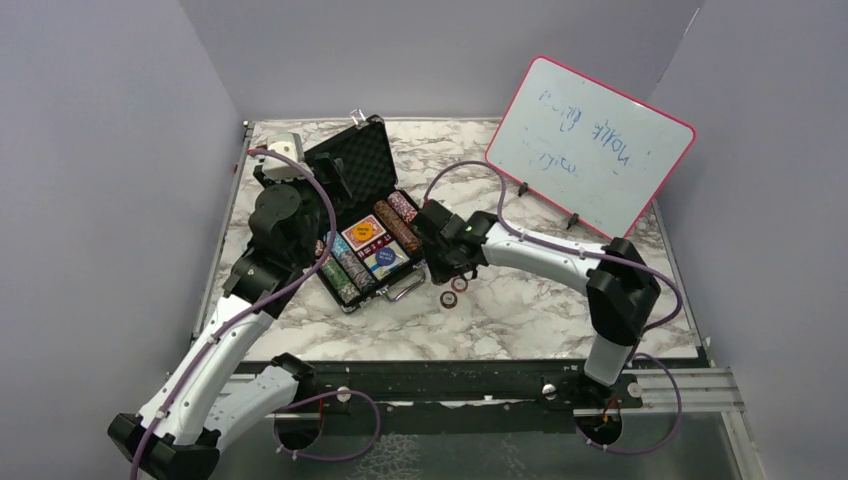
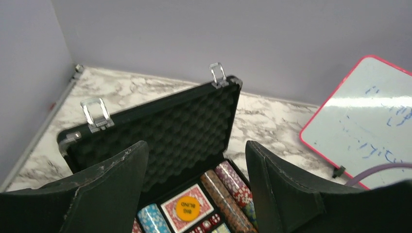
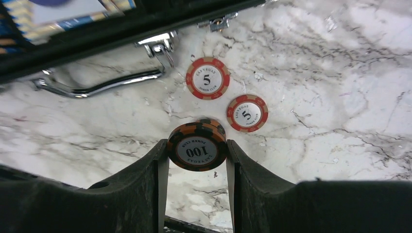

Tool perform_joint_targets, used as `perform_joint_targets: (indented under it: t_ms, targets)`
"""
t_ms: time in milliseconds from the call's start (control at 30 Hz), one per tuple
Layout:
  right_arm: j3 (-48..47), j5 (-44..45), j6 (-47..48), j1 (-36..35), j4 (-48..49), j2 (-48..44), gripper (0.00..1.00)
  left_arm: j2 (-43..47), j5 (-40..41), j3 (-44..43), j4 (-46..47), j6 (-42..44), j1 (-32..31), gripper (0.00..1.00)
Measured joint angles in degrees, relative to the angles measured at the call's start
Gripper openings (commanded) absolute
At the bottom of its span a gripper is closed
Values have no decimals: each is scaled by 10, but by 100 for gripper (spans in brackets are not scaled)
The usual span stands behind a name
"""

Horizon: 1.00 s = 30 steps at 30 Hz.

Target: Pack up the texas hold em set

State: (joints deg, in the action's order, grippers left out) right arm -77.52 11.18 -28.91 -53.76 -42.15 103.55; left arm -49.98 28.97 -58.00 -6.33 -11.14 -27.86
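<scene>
The black foam-lined briefcase [image 1: 358,162] lies open at the table's left middle, its lid [image 2: 180,124] upright. Rows of striped poker chips [image 2: 232,180] fill it, beside a red card deck with an orange round button [image 2: 187,208] on top and red dice [image 2: 206,224]. My left gripper [image 2: 194,160] hovers open above the case with nothing between its fingers. Just right of the case's silver handle [image 3: 97,89], my right gripper [image 3: 197,151] is shut on an orange-and-black 100 chip [image 3: 197,145]. Two red 5 chips [image 3: 208,78] [image 3: 247,113] lie flat on the marble beyond it.
A pink-framed whiteboard [image 1: 590,140] leans on stands at the back right. Grey walls enclose the marble table [image 1: 560,310] on three sides. The three loose chips [image 1: 453,291] lie in front of the case's right corner.
</scene>
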Motion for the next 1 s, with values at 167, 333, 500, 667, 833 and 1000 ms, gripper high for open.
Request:
perform_joint_targets:
  t_ms: [167,333,500,667,833,1000]
  targets:
    - [-21,-2,-25,25,-1,-40,18,16,-39,63,-1,-72,0,77]
    - [-41,-26,-71,66,0,-55,19,18,-143,142,25,-140,0,87]
    - [-44,-79,-134,113,12,-69,19,-30,-267,182,76,-192,0,97]
    - [-34,-153,-212,162,49,-92,19,-93,-350,210,125,-229,-4,93]
    - [-11,-216,-291,189,95,-109,19,-121,-406,244,192,-273,-11,87]
    - [3,-260,-352,189,131,-109,19,-161,-434,248,255,-309,-31,82]
